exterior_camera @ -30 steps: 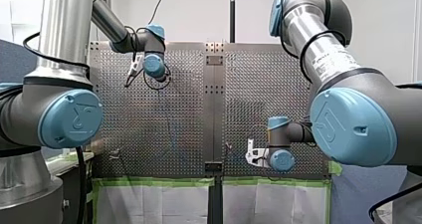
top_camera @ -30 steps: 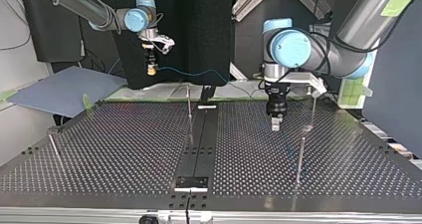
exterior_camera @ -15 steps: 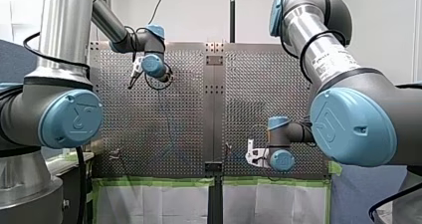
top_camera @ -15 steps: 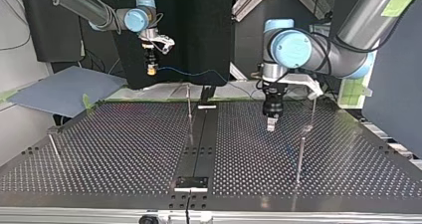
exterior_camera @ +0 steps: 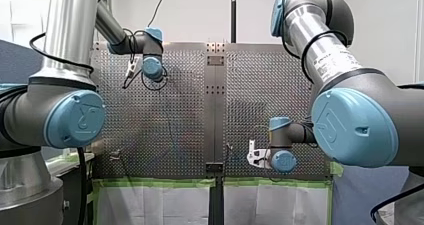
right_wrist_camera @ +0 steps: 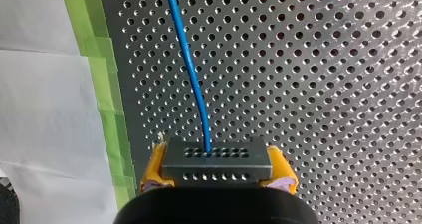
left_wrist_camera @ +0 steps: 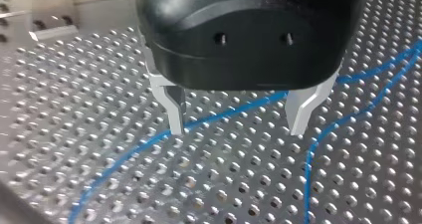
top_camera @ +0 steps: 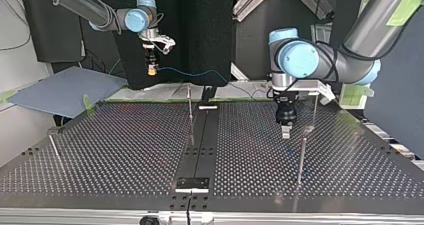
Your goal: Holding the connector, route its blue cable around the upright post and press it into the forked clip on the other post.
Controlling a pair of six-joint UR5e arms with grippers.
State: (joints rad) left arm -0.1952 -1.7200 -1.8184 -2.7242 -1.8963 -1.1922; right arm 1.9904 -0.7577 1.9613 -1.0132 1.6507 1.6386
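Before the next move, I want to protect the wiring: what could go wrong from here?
1. My left gripper is open low over the table, with the blue cable between its fingers and a second strand just beside; closing may grab the wrong stretch.
2. My right gripper holds the connector only by its ends; cable tension could twist it loose.
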